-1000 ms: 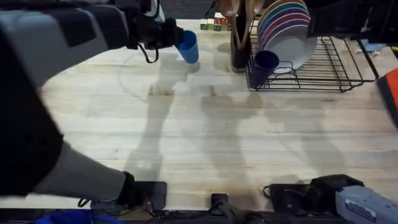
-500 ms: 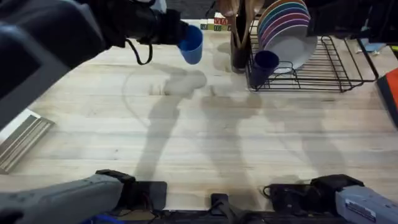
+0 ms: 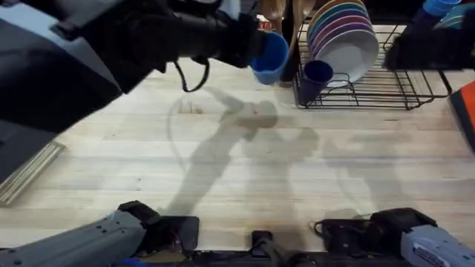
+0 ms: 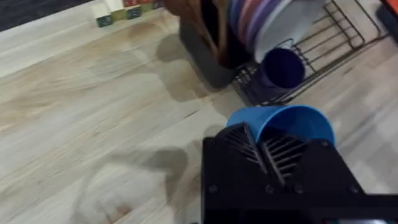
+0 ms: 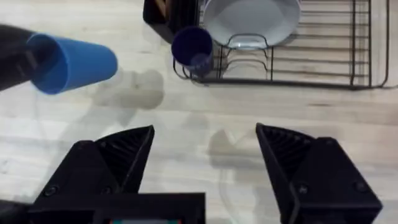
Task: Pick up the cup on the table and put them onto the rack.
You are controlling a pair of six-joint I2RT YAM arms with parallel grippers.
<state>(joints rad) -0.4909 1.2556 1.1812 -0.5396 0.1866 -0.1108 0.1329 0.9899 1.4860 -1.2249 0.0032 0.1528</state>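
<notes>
A light blue cup [image 3: 270,56] hangs upright in the air just left of the rack [image 3: 401,87], with my left gripper [image 3: 254,46] shut on it. In the left wrist view the cup [image 4: 287,120] sits between the fingers [image 4: 247,144], its mouth facing up. A dark blue cup [image 3: 317,74] stands in the rack's near left corner. My right gripper [image 5: 205,155] is open and holds nothing, high above the table in front of the rack [image 5: 298,70]; it sees the held cup [image 5: 78,63] off to one side.
Colourful plates [image 3: 340,31] stand upright in the rack. A dark utensil holder [image 3: 286,52] with wooden tools stands at the rack's left end, close behind the held cup. Small blocks [image 4: 118,9] lie at the table's far edge. A metal strip [image 3: 30,172] lies at the left.
The left arm has lifted the light blue cup and carried it right, toward the rack. The right arm's dark shape has lowered over the rack's right side in the overhead view.
</notes>
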